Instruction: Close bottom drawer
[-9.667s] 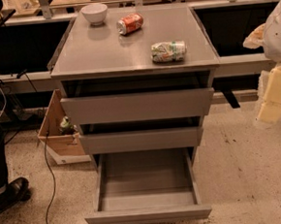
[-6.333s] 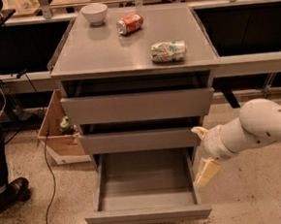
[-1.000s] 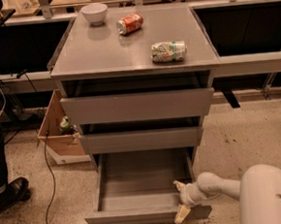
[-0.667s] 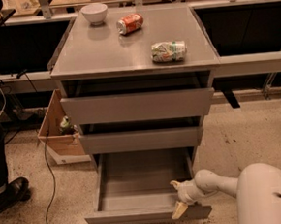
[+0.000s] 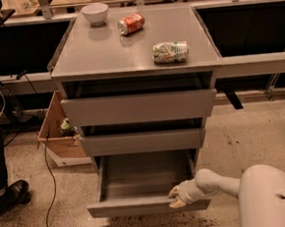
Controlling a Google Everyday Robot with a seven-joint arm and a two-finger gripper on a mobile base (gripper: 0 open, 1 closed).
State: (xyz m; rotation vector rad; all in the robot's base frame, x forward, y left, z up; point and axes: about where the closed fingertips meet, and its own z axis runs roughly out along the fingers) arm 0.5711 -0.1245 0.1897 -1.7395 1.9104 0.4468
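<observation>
A small round white bowl sits on the back left corner of the grey metal cabinet. A red drink can lies on its side on the cabinet top, near the back. A crumpled green and white can lies by the cabinet's right edge. A brown cardboard box stands just left of the cabinet. The gripper is low at the cabinet's front.

The gripper sits at the right front edge of the bottom drawer; open floor lies right, a box crowds the left.
</observation>
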